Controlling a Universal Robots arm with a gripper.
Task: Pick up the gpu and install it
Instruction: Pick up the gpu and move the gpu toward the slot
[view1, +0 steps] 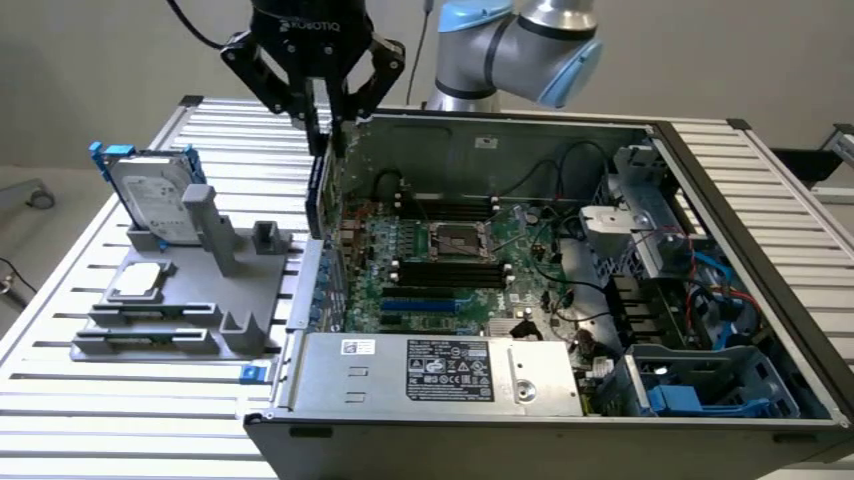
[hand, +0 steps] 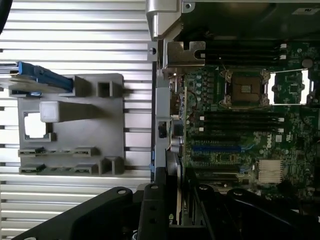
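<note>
Plainly, in the exterior view, the hand (view1: 324, 122) hangs over the open computer case (view1: 694, 140) at its wall on the exterior view's left. Its fingers are pinched partway in on the top edge of the gpu (view1: 320, 195). The card stands on edge, upright, just inside that wall and over the near side of the motherboard (view1: 441, 270). Its lower edge is not in a slot.

By the look of it the card is light and stiff but delicate. It is thin enough to swing in a narrow pinch, and it is best gripped by the bare board edge or the shroud, away from chips and contacts.

The case also holds a power supply (view1: 441, 370) along its front wall and a blue drive cage (view1: 701, 395) in the corner on the exterior view's right.

On the slatted surface (view1: 80, 400) beside the case, a grey holder (view1: 174, 320) carries a hard drive (view1: 150, 195) in a blue frame, upright. A small silver processor (view1: 140, 281) lies flat in another bay.

In the wrist view, the hand (hand: 175, 205) looks down along the card. The gpu (hand: 173, 170) shows as a thin strip running between the black fingers (hand: 150, 210). It lies along the case wall (hand: 165, 15) and is set a little off from the blue slot (hand: 215, 148) on the motherboard (hand: 240, 165). The grey holder (hand: 75, 125) sits well apart on the surface (hand: 75, 30), with the blue-framed hard drive (hand: 40, 80) at one end.
</note>
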